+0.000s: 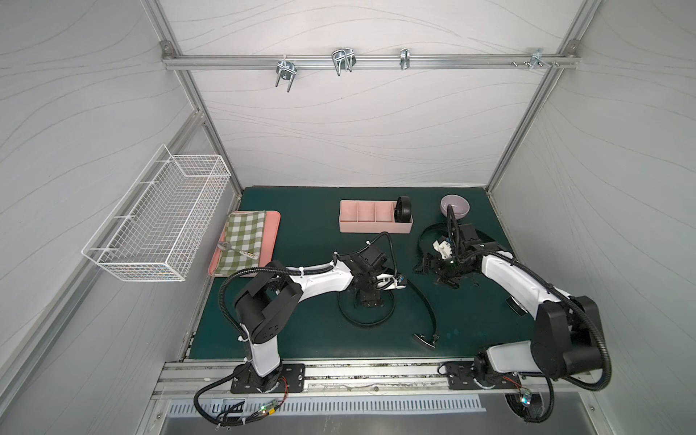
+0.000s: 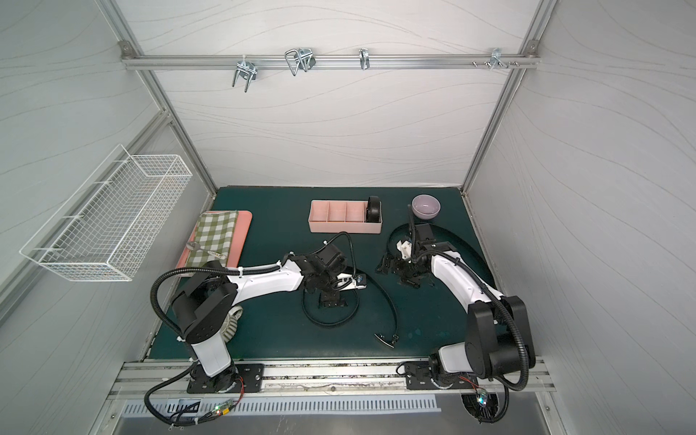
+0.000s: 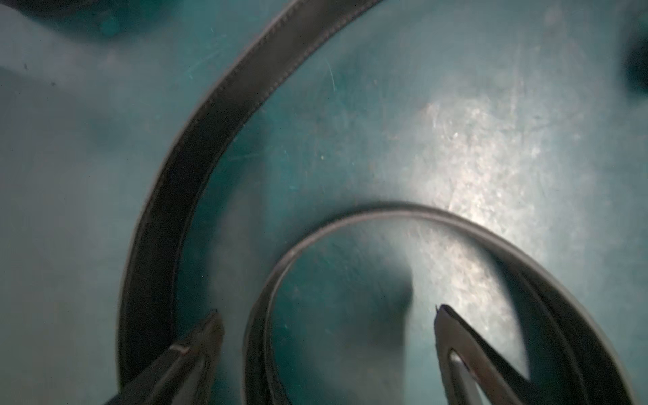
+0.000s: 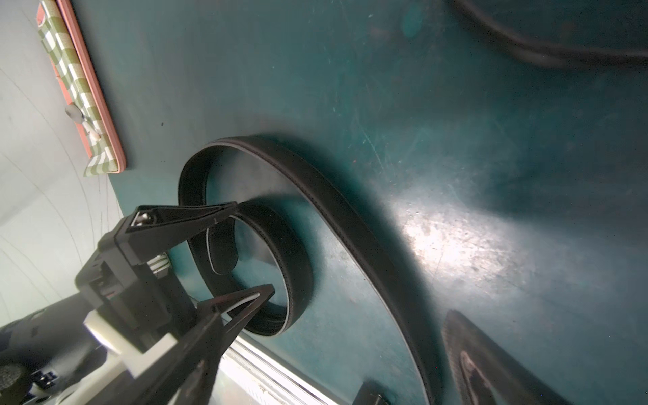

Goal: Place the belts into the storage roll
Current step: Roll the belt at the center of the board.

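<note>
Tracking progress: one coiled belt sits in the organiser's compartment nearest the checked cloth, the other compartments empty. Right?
Wrong end: the coiled belt sits in the storage roll compartment nearest the purple bowl, as both top views show. The others are empty.

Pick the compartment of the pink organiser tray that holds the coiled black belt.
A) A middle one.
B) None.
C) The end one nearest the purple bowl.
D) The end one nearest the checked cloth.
C: in both top views the coiled belt stands on edge in the storage roll's end compartment on the purple bowl's side.
</note>
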Motion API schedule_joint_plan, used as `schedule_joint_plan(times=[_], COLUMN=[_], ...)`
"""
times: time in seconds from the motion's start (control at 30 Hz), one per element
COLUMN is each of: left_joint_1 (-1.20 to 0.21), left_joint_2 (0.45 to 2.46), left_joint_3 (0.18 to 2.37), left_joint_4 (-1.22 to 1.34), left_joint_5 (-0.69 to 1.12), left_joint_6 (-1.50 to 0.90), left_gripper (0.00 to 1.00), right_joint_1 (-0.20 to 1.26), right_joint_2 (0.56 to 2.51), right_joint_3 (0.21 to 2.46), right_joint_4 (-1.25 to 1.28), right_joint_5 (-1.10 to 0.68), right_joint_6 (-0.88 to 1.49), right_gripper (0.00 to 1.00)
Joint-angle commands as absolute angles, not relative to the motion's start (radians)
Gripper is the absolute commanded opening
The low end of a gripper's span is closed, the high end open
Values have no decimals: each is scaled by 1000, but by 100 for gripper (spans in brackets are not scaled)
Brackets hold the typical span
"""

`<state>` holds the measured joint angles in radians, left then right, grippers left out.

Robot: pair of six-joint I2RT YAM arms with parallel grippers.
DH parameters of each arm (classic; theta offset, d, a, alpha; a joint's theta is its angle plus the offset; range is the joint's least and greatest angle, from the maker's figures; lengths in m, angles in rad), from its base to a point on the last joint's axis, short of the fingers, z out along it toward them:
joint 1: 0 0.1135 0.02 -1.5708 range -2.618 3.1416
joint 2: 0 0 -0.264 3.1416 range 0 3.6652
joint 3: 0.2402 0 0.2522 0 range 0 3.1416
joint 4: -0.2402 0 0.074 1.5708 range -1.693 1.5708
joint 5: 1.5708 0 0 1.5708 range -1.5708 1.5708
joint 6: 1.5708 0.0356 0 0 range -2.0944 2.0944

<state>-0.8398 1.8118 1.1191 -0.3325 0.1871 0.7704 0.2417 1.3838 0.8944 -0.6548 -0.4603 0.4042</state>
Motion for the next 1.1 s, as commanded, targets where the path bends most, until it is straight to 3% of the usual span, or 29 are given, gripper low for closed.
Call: schedule_joint_plan(times=[0.0,0.13,0.23,0.37,0.53,0.67,1.07], left_joint_1=[-826,-808,-792,-781,-749,-724,-651], left_joint_2=[1848,1863,1893,1881,1861,1837,1848], left_joint_3=[1173,1164,1199,1185,1176,1178,1184], left_joint_4=[-322,-319,-386,-373,-407,-439,-458], left_joint_5=[227,247,263,273,233,130,-30], left_joint_6=[809,812,813,788,712,604,194], left_gripper=[82,78,59,52,20,0,0], right_joint_1=[239,258,290,319,344,428,495], right_joint_2=[1398,1417,1445,1464,1486,1541,1712], right_joint_3=[887,886,899,902,918,991,1074], right_joint_4=[-629,-618,-632,-637,-655,-734,-798], right_joint_5=[-493,-480,-445,-401,-366,-226,-54], right_joint_6=[412,413,409,415,402,348,297], right_gripper=[99,99,96,94,83,82,61])
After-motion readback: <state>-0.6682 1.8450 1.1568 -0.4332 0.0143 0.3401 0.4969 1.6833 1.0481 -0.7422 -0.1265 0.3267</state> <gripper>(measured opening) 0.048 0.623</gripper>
